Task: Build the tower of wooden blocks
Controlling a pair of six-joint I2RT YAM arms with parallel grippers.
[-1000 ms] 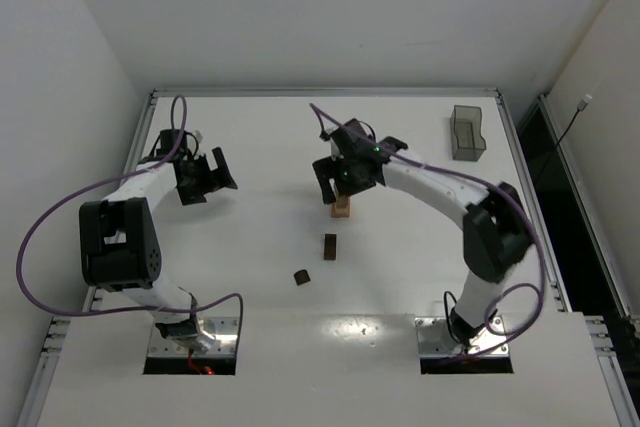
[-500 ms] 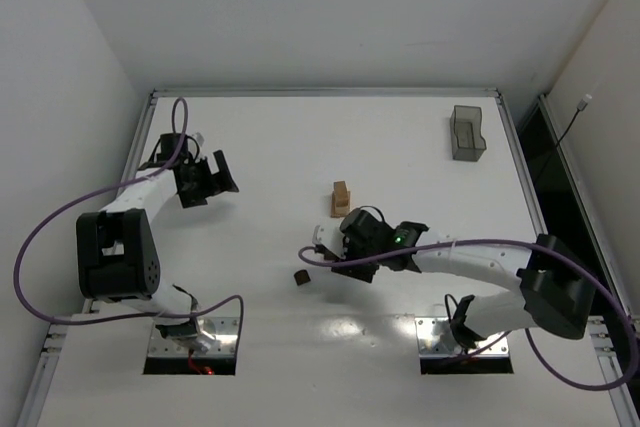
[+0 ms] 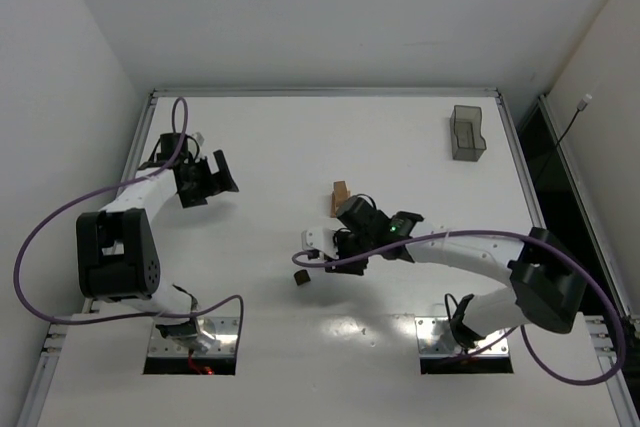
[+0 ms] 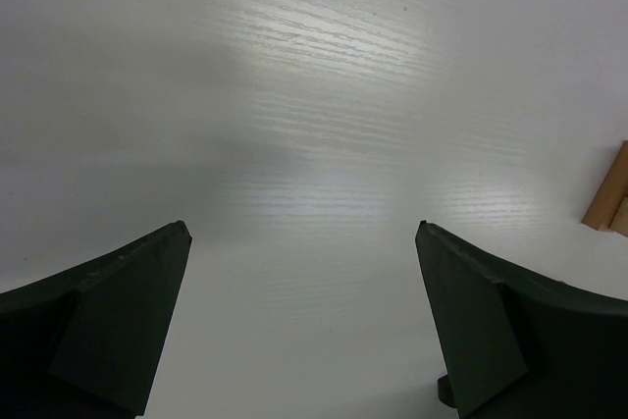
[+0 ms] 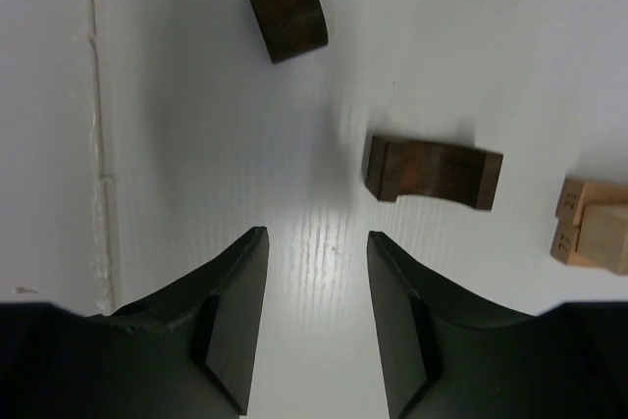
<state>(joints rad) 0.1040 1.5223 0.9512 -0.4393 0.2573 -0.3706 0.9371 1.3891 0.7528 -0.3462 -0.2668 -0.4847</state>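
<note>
we see the left gripper (image 4: 302,233) spread wide above the table (image 4: 314,95), right gripper (image 5: 316,242) slightly parted and empty near a dark arched block (image 5: 434,172), a dark rounded block (image 5: 287,17) beyond, tan tower (image 3: 341,199) mid-table

Place: probably a robotics lab cell
Walls (image 3: 300,17): plain white panels, close round the table
Table (image 3: 270,137): white, edged by a metal rail (image 3: 320,92)
Rig: left arm (image 3: 115,247) and right arm (image 3: 470,249) bolted down, purple cables (image 3: 183,117) loose

Upright tan tower (image 3: 341,198), dark bar (image 5: 433,172), dark stub (image 5: 287,17)
</note>
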